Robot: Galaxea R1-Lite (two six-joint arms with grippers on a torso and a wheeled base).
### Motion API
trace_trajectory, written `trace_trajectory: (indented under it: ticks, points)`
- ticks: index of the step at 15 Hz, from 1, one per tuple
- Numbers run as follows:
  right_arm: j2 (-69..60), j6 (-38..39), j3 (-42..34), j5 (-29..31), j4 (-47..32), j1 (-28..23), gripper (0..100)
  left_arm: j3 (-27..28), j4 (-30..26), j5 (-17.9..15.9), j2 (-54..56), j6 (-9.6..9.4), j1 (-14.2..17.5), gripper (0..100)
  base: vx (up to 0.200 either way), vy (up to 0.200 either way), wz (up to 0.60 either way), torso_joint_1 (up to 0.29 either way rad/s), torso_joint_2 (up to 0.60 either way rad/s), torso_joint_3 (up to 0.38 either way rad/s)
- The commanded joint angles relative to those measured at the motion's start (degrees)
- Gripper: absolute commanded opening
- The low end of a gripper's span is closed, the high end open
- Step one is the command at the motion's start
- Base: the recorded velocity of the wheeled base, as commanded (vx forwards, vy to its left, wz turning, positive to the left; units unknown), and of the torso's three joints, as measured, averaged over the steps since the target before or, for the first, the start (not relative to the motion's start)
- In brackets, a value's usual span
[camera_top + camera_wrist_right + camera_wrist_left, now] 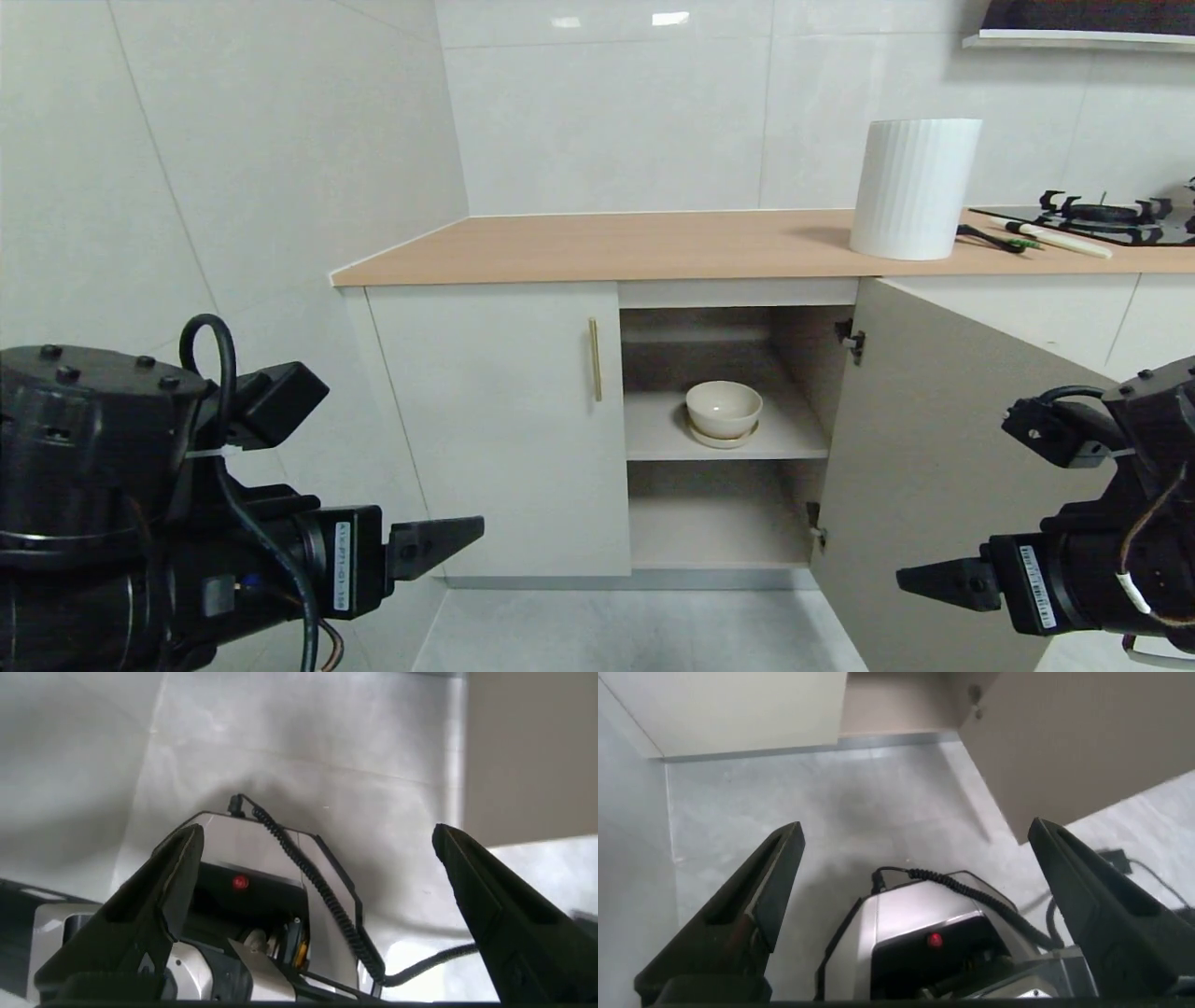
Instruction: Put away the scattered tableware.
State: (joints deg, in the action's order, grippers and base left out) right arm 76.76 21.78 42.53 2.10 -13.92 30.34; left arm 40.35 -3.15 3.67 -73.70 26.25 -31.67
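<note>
A cream bowl rests on a small plate on the middle shelf of the open cabinet. My left gripper hangs low at the left, in front of the shut cabinet door, and its fingers stand wide apart with nothing between them. My right gripper hangs low at the right, in front of the swung-out door. Its fingers are also spread wide and hold nothing. Both grippers are well short of the bowl.
A tall white ribbed container stands on the wooden counter. Beside it lie chopsticks and utensils, with a gas hob at the far right. The lower shelf is bare. Grey floor tiles lie below.
</note>
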Motion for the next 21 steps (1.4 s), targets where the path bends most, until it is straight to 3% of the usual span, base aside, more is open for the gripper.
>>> trace_trajectory:
  ticks: [1,5,8,13,16,18,21]
  points:
    - [1.7,0.0,0.0,0.1,-0.3,-0.5,100,0.0,0.0,-0.1,-0.2,0.03,-0.1,100,0.000,-0.200,0.00,0.007,0.00,0.002]
    - [4.4,-0.1,3.0,3.0,-7.3,-3.4,100,-0.1,0.0,-0.2,-0.3,0.12,-0.1,100,0.000,-0.150,0.00,0.001,0.00,0.004]
    - [4.8,-4.3,4.0,6.5,-8.3,-11.5,100,-0.1,0.0,-0.2,-0.3,0.12,0.0,100,0.000,0.000,0.00,0.000,0.00,0.000]
    - [4.6,-13.2,5.5,7.6,-11.1,-24.8,100,-0.1,0.0,-0.2,-1.0,0.30,0.0,100,0.000,0.000,0.00,0.000,0.00,0.000]
    - [5.4,-14.7,6.9,10.5,-11.1,-29.8,100,-0.1,0.0,-0.2,-1.0,0.30,0.0,100,0.000,0.000,0.00,0.000,0.00,0.000]
    - [7.0,-18.4,7.5,10.6,-10.2,-36.1,100,-0.1,0.0,-0.2,-1.0,0.30,0.0,100,0.000,0.000,0.00,0.000,0.00,0.000]
    - [11.3,-17.9,7.6,12.1,-4.6,-38.2,100,-0.1,0.0,-0.2,-0.9,0.30,0.0,100,0.000,0.000,0.00,0.000,0.00,0.000]
